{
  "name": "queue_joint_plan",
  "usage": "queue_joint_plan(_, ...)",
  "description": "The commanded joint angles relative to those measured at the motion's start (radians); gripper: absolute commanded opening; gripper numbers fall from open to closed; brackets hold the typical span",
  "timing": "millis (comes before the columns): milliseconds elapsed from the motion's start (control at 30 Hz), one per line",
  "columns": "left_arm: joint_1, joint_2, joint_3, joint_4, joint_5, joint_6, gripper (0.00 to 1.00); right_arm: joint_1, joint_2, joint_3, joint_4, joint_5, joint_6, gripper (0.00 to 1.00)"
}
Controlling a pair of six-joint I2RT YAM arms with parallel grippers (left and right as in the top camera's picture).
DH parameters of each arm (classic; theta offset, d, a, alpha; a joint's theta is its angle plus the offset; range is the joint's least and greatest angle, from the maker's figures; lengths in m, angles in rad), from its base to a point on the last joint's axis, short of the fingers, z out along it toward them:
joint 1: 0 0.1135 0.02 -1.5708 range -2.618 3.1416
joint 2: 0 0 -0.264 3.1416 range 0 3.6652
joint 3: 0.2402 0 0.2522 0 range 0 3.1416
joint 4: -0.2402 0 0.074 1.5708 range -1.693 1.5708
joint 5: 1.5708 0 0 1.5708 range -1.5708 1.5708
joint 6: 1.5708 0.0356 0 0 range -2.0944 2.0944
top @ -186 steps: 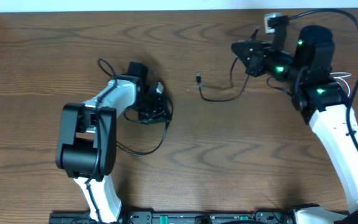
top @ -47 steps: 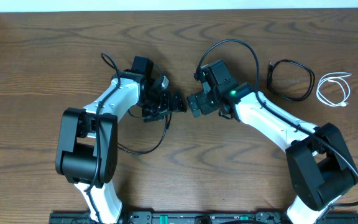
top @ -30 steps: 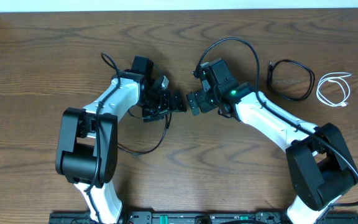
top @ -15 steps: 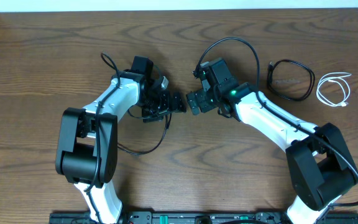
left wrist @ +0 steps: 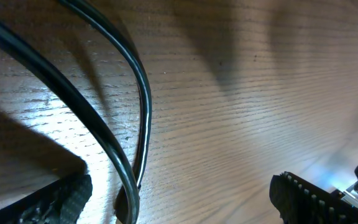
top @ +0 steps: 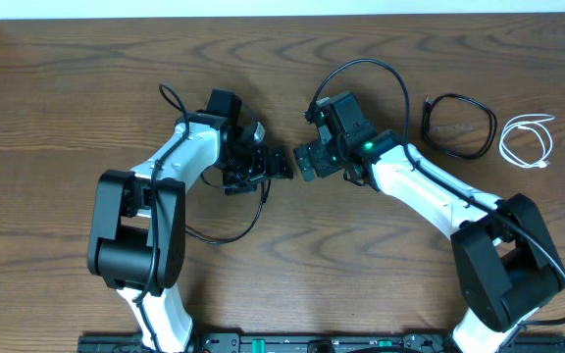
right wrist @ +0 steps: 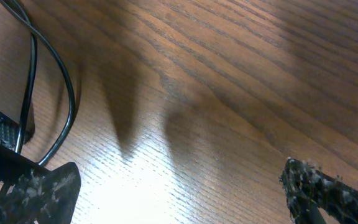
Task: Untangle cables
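The black cable (top: 459, 126) lies in a loose coil at the back right of the table. The white cable (top: 526, 140) lies in its own small loop just right of it, and the two are apart. My left gripper (top: 275, 165) and right gripper (top: 307, 162) face each other near the table's middle, far from both cables. In the left wrist view the left gripper (left wrist: 179, 205) is open over wood crossed by a black wire. The right gripper (right wrist: 182, 196) is also open with nothing between its fingers. Neither cable shows in the wrist views.
Thick black arm wire (left wrist: 138, 106) crosses the wood by the left gripper's left finger (left wrist: 48, 202). More of this wire (top: 243, 221) loops beside the left arm and arcs (top: 381, 74) over the right arm. Arm bases stand at the front edge.
Since the earliest frame the right arm has swung from the back right to the middle, and the black cable now lies coiled at the right. Nothing has moved over the last second.
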Motion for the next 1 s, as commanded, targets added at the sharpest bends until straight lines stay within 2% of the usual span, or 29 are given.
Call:
queue_joint_plan(0,0.007,0.056,-0.035,-0.02,-0.1,0.013,0.98,0.004,-0.004,0.001,0.0,-0.003,-0.001,0.99)
queue_joint_plan(967,0.007,0.056,-0.035,-0.041,-0.1,0.013,0.97,0.005,-0.004,0.001,0.0,-0.007,0.022,0.99)
